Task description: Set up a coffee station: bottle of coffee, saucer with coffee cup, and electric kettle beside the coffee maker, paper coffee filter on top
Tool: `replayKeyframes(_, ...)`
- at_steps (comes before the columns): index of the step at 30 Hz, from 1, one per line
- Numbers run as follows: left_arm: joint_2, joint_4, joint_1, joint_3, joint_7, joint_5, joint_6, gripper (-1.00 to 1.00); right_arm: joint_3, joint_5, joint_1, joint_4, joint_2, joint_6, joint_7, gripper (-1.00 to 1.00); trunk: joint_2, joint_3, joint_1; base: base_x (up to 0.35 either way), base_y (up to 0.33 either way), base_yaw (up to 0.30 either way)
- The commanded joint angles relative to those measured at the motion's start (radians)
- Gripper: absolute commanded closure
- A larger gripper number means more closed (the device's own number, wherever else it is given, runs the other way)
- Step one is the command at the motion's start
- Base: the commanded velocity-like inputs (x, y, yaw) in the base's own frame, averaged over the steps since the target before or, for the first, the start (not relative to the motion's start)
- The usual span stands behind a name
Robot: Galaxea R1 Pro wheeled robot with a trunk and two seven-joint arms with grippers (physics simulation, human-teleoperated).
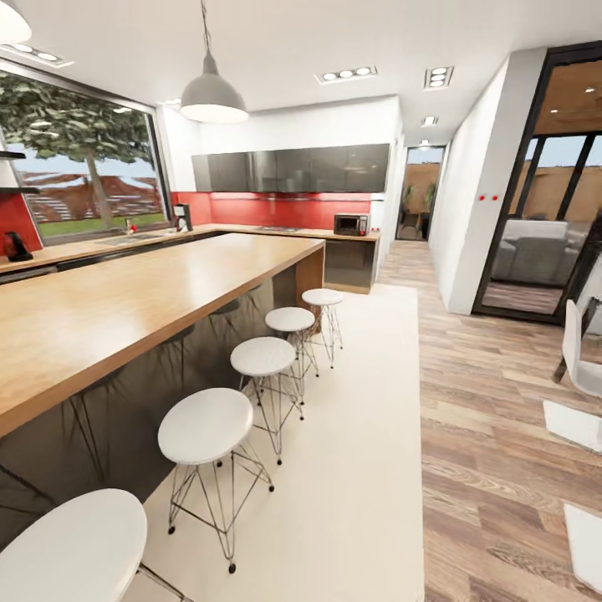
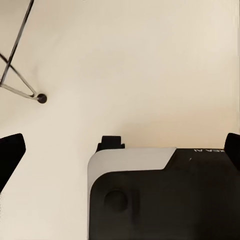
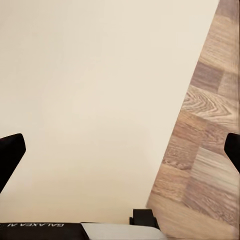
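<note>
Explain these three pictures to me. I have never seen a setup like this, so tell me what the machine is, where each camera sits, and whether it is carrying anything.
This is a simulated wheeled robot with two arms, driven remotely by a person.

The big picture comes from a camera on its head. It looks across a kitchen: a brown wooden island bar with a row of white stools beside it, standing on a cream rug. Far back, against the red wall, runs the kitchen countertop with the coffee maker and a microwave.

The two small pictures come from cameras on the wrists, pointing down at the floor. The left hand hangs over the rug near a stool leg; the right hand hangs over the rug's edge and the wood floor. In each, the dark fingers sit at the picture's sides, wide apart, with nothing between them. Both hands are empty.
</note>
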Motion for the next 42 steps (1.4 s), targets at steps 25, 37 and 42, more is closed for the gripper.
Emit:
replayKeyframes(25,0.0,0.0,0.0,0.008,-0.001,0.0,-0.009,-1.0,-0.001,0.0,-0.001,0.001,0.0,-0.002,-0.003,-1.0,0.174,0.077,-0.096,0.0,0.0,-0.3)
replayKeyframes(37,0.0,0.0,0.0,0.009,-0.001,0.002,-0.01,-1.0,-0.001,0.0,-0.001,0.001,0.001,-0.002,-0.004,-1.0,0.258,0.115,-0.142,0.0,0.0,-0.3)
replayKeyframes(42,0.001,0.0,-0.001,0.009,-0.001,0.002,-0.011,-1.0,-0.001,0.001,-0.001,0.001,0.001,-0.003,-0.004,-1.0,0.293,0.13,-0.161,0.0,0.0,-0.3)
